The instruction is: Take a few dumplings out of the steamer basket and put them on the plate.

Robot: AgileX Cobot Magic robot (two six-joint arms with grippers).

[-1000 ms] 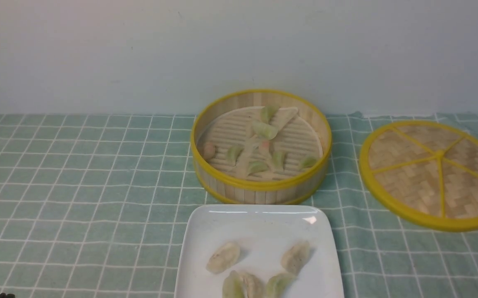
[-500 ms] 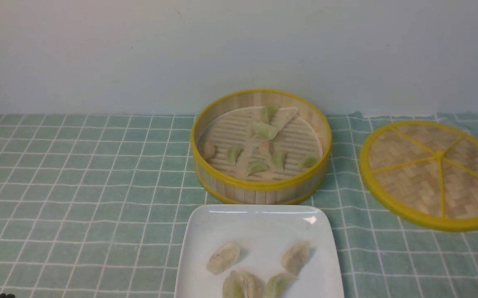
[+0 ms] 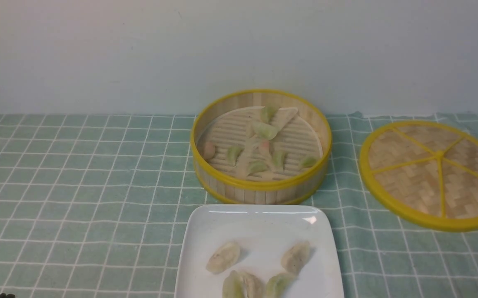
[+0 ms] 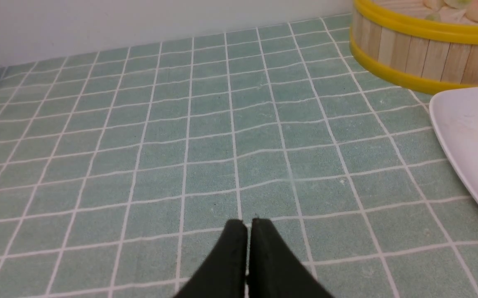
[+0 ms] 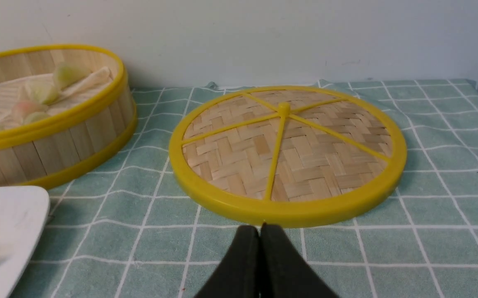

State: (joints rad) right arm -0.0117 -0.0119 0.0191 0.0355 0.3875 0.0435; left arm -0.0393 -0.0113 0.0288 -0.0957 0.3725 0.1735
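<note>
A green cloth (image 4: pixel 148 136) with a white grid covers the worktop, slightly wrinkled, running back to a plain pale wall (image 3: pixel 139 49). The left pincer (image 4: pixel 247 225) hangs low over bare cloth, its black jaws pressed together and holding nothing; the basket (image 4: pixel 421 49) stands ahead of it and off to its right, the plate (image 4: pixel 470 136) nearer on that side. The right pincer (image 5: pixel 259 229) is likewise closed and empty, just short of the lid (image 5: pixel 288 153) lying flat. Dumplings (image 3: pixel 259 149) lie in the basket; more dumplings (image 3: pixel 255 265) rest on the plate.
</note>
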